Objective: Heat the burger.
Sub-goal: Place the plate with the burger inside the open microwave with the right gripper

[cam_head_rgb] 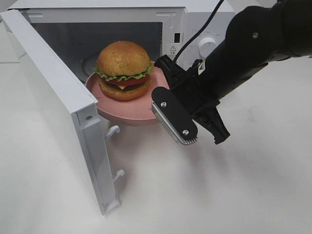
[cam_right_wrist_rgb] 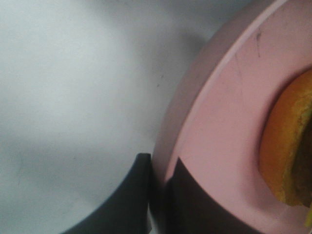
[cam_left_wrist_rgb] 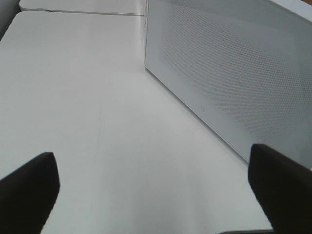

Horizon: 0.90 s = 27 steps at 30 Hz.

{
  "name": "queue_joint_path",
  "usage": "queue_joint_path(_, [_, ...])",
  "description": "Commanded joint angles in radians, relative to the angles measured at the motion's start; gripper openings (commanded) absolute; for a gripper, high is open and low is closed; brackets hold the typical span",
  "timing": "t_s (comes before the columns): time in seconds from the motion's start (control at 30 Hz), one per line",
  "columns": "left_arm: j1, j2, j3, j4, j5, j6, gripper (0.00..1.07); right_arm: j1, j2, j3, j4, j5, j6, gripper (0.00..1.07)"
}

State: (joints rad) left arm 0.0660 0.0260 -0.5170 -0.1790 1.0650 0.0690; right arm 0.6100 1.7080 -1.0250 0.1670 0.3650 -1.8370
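Right claw (cam_right_wrist_rgb: 160,164) pinches plate (cam_head_rgb: 111,113) holding burger (cam_head_rgb: 123,68), seemingly half inside microwave (cam_head_rgb: 195,19); left claw (cam_left_wrist_rgb: 156,189) wide.

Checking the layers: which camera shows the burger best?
Exterior high: the whole burger sits on the pink plate, every layer visible. Right wrist catches only its bun edge; left wrist shows none of it.

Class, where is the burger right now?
In the high view, left of centre: the burger sits on the pink plate at the mouth of the open microwave, the right gripper shut on its rim.
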Motion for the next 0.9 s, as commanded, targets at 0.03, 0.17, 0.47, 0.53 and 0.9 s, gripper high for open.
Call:
queue_joint_path(0.03, [0.0,-0.004,0.002,-0.005,-0.001,-0.004,0.98,0.002,0.024,-0.064,0.013,-0.037,-0.001,0.0])
queue_joint_path(0.17, [0.0,-0.004,0.002,-0.005,-0.001,-0.004,0.98,0.002,0.048,-0.1,0.013,-0.019,0.001,0.0])
queue_joint_path(0.47, [0.0,-0.004,0.002,-0.005,-0.001,-0.004,0.98,0.002,0.113,-0.173,0.003,-0.006,0.03,0.0])
queue_joint_path(0.53, [0.0,-0.004,0.002,-0.005,-0.001,-0.004,0.98,0.002,0.117,-0.18,0.0,-0.006,0.03,0.0])
queue_joint_path(0.9, [0.0,-0.004,0.002,-0.005,-0.001,-0.004,0.98,0.002,0.183,-0.273,-0.024,-0.001,0.062,0.01])
